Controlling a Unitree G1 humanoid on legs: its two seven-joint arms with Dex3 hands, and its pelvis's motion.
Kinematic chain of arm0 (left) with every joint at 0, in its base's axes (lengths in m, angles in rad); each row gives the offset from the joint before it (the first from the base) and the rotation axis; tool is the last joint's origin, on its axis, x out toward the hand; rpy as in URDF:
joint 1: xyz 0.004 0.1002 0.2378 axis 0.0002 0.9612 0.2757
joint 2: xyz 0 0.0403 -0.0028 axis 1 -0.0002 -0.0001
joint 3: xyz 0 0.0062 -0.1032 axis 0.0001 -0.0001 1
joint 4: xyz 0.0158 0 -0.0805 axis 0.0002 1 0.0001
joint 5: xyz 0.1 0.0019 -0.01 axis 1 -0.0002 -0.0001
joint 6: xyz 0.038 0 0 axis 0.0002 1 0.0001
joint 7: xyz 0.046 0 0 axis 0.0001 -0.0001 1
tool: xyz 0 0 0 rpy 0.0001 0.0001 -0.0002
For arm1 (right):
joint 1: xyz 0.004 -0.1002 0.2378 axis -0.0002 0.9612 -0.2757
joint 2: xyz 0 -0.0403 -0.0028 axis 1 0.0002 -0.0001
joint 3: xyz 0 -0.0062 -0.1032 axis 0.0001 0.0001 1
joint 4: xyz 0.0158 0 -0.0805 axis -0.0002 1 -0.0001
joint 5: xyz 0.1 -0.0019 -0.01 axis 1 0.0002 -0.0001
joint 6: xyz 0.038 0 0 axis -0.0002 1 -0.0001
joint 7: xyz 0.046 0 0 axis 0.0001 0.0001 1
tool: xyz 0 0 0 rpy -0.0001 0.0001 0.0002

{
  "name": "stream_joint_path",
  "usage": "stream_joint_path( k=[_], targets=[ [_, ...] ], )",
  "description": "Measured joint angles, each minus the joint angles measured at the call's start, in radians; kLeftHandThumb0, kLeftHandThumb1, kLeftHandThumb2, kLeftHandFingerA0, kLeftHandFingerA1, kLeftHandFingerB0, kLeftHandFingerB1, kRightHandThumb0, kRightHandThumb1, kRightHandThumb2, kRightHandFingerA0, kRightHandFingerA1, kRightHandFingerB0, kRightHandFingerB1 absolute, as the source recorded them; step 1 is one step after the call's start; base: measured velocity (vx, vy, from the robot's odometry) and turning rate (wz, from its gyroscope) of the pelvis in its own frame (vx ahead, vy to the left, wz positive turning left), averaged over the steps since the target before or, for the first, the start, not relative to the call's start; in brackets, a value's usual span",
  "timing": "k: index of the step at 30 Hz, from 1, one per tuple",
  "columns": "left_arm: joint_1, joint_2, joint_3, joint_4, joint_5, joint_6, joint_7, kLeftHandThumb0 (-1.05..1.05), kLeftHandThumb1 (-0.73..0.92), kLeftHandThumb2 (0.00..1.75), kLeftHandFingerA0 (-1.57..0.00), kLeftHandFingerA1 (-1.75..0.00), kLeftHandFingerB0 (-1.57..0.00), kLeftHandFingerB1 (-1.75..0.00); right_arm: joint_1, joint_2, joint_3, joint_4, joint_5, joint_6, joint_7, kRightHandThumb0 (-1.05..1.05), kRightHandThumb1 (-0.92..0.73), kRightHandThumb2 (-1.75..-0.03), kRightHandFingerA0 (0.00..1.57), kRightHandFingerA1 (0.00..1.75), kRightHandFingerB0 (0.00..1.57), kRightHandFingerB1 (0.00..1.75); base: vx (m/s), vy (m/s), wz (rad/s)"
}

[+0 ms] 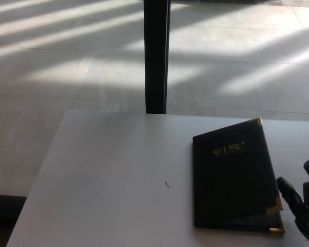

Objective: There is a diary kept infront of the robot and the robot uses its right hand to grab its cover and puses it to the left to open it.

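Pale tiled floor beyond, striped with sunlight. Dark upright post rises behind table's far edge. Flat white rectangular table fills lower frame. Dark leather-look diary with gold corner caps and gold lettering lies on table's right part, cover slightly lifted along right edge, gap showing at near right corner. Robot's black right hand enters at lower right, just beside diary's right edge, not touching cover; fingers spread apart, holding nothing. Tiny dark speck on tabletop, left of diary.
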Motion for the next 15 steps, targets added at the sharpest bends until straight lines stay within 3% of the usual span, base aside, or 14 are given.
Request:
stream_joint_path(
  k=[1,2,3,4,9,10,11,15],
  targets=[
    [0.001,0.000,-0.001,0.000,-0.001,0.000,0.000,-0.91,0.52,1.41,-0.11,-0.98,0.00,-0.86,0.002,0.007,0.017,-0.003,-0.005,-0.003,0.003,-0.83,-0.92,-0.78,0.39,0.56,0.30,0.45,0.00,0.000,0.00],
    [0.001,0.000,-0.002,0.000,-0.002,0.000,-0.001,-1.05,0.92,1.09,-0.17,-1.59,-0.14,-1.36,0.003,0.013,0.033,-0.005,-0.011,-0.007,0.005,-0.85,-0.92,-0.78,0.42,0.57,0.30,0.45,0.00,0.000,0.00],
    [0.002,0.000,-0.004,0.000,-0.002,0.000,-0.001,-1.05,0.92,1.09,-0.17,-1.59,-0.14,-1.36,0.004,0.018,0.047,-0.008,-0.017,-0.010,0.006,-0.85,-0.92,-0.78,0.42,0.57,0.30,0.45,0.00,0.000,0.00],
    [0.003,0.001,-0.005,0.000,-0.002,0.000,-0.001,-0.92,0.55,1.43,-0.10,-0.97,0.00,-0.86,0.004,0.025,0.061,-0.010,-0.025,-0.013,0.007,-0.81,-0.92,-0.78,0.41,0.55,0.31,0.43,0.00,0.000,0.00],
    [0.000,0.007,-0.006,0.001,-0.005,0.000,0.000,-0.87,0.51,1.38,-0.15,-0.97,0.00,-0.84,0.008,0.048,0.098,-0.025,-0.051,-0.023,0.006,-0.84,-0.92,-0.79,0.37,0.59,0.27,0.46,0.00,0.000,0.00],
    [-0.002,0.010,-0.006,0.003,-0.005,0.000,0.001,-1.05,0.92,1.06,-0.21,-1.57,-0.14,-1.33,0.012,0.051,0.101,-0.025,-0.054,-0.026,0.006,-0.83,-0.92,-0.79,0.36,0.59,0.27,0.46,0.00,0.000,0.00],
    [-0.004,0.011,-0.006,0.004,-0.005,0.000,0.001,-0.92,0.53,1.41,-0.11,-0.97,0.00,-0.86,0.017,0.055,0.103,-0.025,-0.058,-0.027,0.006,-0.84,-0.91,-0.78,0.36,0.59,0.26,0.45,0.00,0.000,0.00],
    [-0.011,0.012,-0.003,0.004,-0.011,0.000,0.003,-0.82,0.51,1.37,-0.13,-0.93,0.00,-0.81,0.048,0.085,0.119,-0.025,-0.073,-0.033,0.004,-0.85,-0.92,-0.77,0.37,0.60,0.27,0.47,0.00,0.000,0.00]
  ],
)
